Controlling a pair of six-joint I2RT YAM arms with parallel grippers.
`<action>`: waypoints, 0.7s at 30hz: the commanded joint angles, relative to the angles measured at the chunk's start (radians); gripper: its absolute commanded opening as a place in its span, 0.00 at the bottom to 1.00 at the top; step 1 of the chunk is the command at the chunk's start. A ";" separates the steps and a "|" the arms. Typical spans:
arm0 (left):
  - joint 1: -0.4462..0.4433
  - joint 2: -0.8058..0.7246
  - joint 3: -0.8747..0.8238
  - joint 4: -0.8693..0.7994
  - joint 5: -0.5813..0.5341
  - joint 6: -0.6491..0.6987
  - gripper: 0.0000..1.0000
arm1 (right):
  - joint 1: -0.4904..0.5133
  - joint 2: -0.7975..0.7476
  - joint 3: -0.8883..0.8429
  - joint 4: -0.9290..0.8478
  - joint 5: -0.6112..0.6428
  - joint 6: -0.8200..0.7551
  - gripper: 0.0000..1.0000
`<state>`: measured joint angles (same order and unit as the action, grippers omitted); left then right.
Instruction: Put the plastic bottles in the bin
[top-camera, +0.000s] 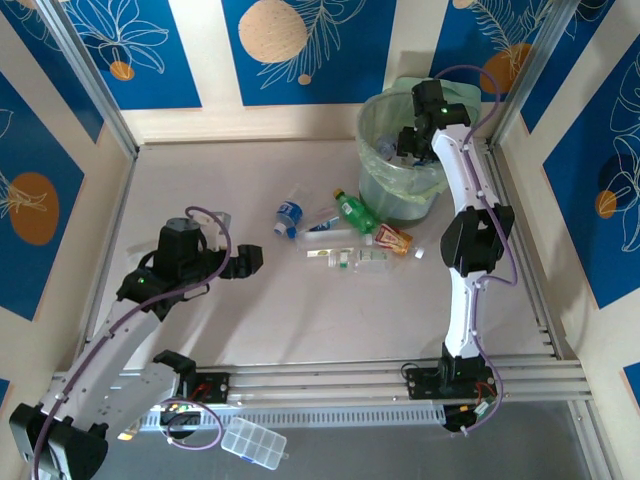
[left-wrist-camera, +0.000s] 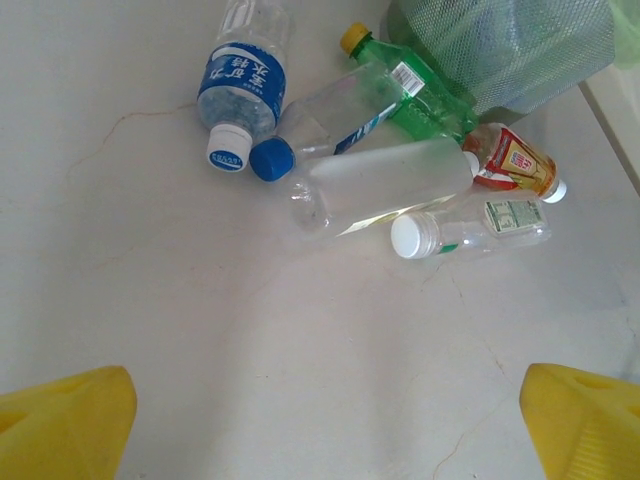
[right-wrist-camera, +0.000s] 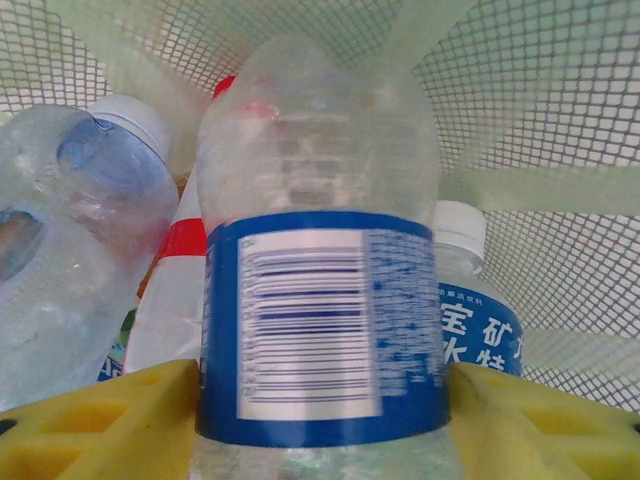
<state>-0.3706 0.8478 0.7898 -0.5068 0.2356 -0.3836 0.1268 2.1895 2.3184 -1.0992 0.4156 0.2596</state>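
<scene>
The right gripper (right-wrist-camera: 320, 410) hangs inside the bin (right-wrist-camera: 520, 120) at the far right of the table (left-wrist-camera: 150, 320). Its yellow fingers (right-wrist-camera: 90, 420) are opening around the label band of a clear blue-labelled bottle (right-wrist-camera: 320, 250), and at least 3 other bottles (right-wrist-camera: 70, 230) lie below it. The left gripper (left-wrist-camera: 325, 430), jaws spread wide and empty, faces 6 loose bottles (left-wrist-camera: 385, 185) heaped on the table just left of the bin's foot. Empty and thin-walled, they look light, smooth and easily dented, so a hold across the middle of the body, not the tapering neck, seems safest.
</scene>
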 joint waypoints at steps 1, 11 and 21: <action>0.015 -0.018 0.000 -0.002 -0.017 0.014 0.99 | 0.003 0.033 0.040 -0.060 -0.020 -0.009 0.70; 0.026 -0.033 0.000 -0.006 -0.035 0.011 1.00 | 0.033 -0.066 0.153 -0.069 0.063 -0.019 0.95; 0.035 -0.061 -0.008 -0.004 -0.064 -0.012 0.99 | 0.107 -0.201 0.175 -0.061 0.088 -0.029 0.92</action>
<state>-0.3492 0.8089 0.7898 -0.5095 0.1974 -0.3870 0.2058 2.0560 2.4683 -1.1530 0.4805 0.2424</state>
